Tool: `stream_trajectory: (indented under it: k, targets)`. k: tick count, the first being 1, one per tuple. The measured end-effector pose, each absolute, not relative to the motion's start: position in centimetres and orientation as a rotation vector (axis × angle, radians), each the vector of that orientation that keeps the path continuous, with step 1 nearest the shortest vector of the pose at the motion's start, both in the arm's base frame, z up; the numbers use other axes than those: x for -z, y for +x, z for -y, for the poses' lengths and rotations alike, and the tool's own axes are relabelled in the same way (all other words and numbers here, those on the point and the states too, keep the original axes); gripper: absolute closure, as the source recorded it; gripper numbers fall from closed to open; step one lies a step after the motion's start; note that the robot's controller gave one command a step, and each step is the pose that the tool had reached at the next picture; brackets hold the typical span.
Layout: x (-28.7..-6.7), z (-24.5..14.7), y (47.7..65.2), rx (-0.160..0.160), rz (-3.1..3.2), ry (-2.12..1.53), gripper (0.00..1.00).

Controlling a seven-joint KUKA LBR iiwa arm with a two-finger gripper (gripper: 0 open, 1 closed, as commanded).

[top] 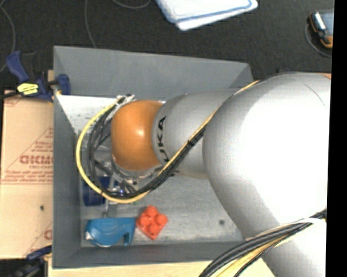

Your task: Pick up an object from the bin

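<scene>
The arm's orange wrist cover (134,135) hangs low over the left half of the grey bin (150,69). The gripper (111,187) beneath it is too hidden to say whether it is parted or closed. It sits right by a dark blue thing (92,193) at the left wall. Nearer lie a light blue plastic piece (109,230) and an orange-red studded block (152,221).

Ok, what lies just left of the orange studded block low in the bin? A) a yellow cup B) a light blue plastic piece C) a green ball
B: the light blue plastic piece sits beside the orange studded block near the lower wall of the bin.
</scene>
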State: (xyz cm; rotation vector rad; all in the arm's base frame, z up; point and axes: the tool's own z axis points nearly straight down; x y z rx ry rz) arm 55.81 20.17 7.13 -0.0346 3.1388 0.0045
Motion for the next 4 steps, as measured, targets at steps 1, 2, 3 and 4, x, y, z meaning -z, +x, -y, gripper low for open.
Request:
stream_trajectory:
  k: [1, 2, 3, 4]
  targets:
    - [-8.0, -20.4, 56.5, -0.013, -3.126, -0.037, 0.00]
    - [-7.2, -20.1, 56.0, -0.008, -3.136, -0.031, 0.00]
    - [-7.0, -21.3, 55.9, -0.014, -3.128, -0.014, 1.00]
    - [-7.0, -21.3, 55.9, -0.014, -3.128, -0.013, 1.00]
